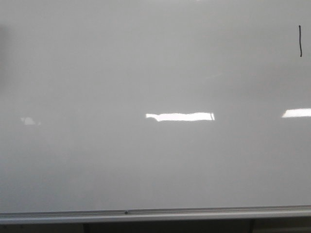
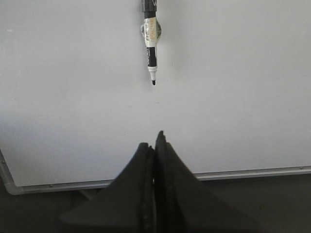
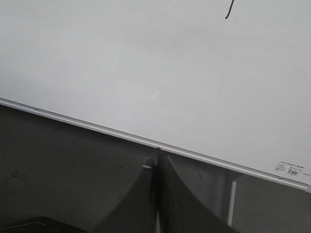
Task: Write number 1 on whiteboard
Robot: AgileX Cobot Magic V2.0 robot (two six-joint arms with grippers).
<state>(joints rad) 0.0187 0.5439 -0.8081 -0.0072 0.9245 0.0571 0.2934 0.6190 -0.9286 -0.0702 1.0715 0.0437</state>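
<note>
The whiteboard [image 1: 146, 73] fills nearly the whole front view, a glossy pale grey surface with a silver metal rail [image 1: 155, 213] along its bottom edge. Bright white light reflections [image 1: 180, 116] lie across the middle and at the right side of the board. The number 1 [image 1: 300, 41] is a short, thin black vertical stroke high up near the board's right edge, well apart from the rail. No arm shows in the front view.

In the left wrist view the left tool [image 2: 154, 143] has its two dark fingers pressed together, with nothing between them, and it points at the board's lower part, above the rail. A marker [image 2: 150, 43] hangs against the board above the tool, well apart from it, its black tip pointing down and uncapped; its barrel carries a white, black and orange label. What holds the marker is a clear round clip behind its barrel.

In the right wrist view the right tool [image 3: 158, 167] also has its fingers together and holds nothing. It sits just below the rail, which runs slanted across that view. The lower end of the black stroke shows near the view's far edge, well apart from the tool. A small printed label [image 3: 290, 170] sits on the board's corner beside the rail.
</note>
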